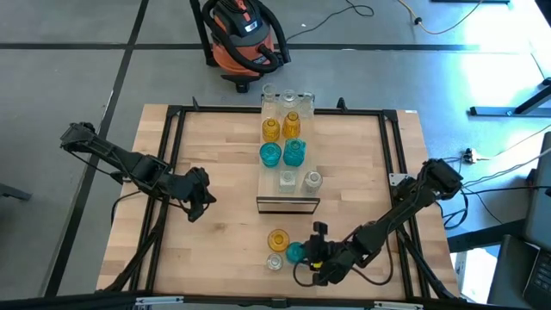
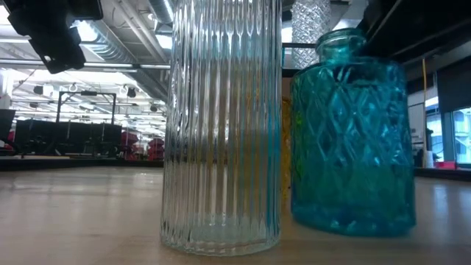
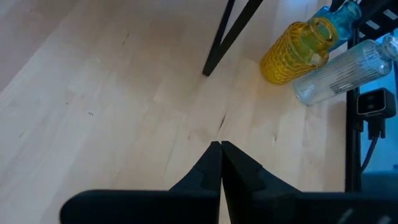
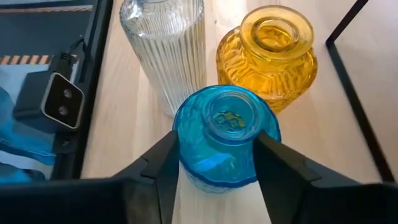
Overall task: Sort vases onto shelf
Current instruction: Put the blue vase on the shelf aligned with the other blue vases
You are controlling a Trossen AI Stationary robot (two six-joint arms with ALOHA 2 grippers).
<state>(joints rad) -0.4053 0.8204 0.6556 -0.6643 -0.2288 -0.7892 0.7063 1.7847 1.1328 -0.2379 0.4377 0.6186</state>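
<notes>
The right gripper [image 4: 216, 165] stood with its fingers spread on either side of the teal vase [image 4: 219, 138], near the table's front edge, beside a clear vase [image 4: 165, 46] and an amber vase [image 4: 267, 53]. The shelf [image 1: 288, 155] sat mid-table. The left gripper [image 3: 221, 163] hovered closed.

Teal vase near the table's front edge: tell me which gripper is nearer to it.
Right. The right gripper has its jaws either side of the teal vase; the left gripper waits well away, across the table.

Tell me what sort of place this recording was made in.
Most likely a robotics lab or workshop in a large industrial hall. A black-framed wooden table stands on a grey concrete floor beside an orange shop vacuum; the low view shows exposed ceiling ducts and strip lighting.
</notes>
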